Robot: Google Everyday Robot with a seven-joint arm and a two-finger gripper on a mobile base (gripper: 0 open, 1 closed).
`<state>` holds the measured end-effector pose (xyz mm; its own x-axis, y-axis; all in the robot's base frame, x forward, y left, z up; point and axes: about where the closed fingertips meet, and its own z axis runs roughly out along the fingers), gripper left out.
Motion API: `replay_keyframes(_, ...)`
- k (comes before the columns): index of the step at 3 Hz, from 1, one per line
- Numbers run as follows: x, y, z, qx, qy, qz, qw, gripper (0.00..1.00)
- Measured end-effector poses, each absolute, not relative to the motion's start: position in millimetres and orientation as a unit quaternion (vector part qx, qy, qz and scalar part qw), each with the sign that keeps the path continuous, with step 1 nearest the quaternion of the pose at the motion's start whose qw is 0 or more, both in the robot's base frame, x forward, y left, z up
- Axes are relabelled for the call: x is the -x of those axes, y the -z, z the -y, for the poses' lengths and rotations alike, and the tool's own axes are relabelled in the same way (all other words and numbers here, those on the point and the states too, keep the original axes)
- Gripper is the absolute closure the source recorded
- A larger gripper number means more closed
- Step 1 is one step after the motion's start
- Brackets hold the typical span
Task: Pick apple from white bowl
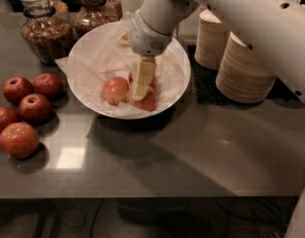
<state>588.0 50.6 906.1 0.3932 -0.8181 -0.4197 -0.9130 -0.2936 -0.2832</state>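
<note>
The wide white bowl, lined with crinkled white paper, stands at the middle back of the table. The apple, pinkish-red over pale yellow, lies in the bowl's front left part. A more evenly red apple lies just right of it, and a bit of another shows behind the gripper. My gripper reaches down into the bowl from the upper right. Its tip is just right of the pale apple, over the redder one. Whether it touches either apple is hidden.
Several dark red apples lie on the table left of the bowl. Two glass jars stand at the back left. Two stacks of cream paper bowls stand on a black mat right of the bowl. The table's front edge runs near the bottom.
</note>
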Motion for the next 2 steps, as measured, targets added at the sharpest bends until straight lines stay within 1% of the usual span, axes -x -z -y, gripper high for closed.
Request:
replay_keyframes(1, -602.0, -883.5, -68.5, 0.801, -0.112, -0.529, 0.258, 0.1)
replay_keyframes(2, -604.6, -885.4, -76.3, 0.8, -0.112, -0.528, 0.261, 0.12)
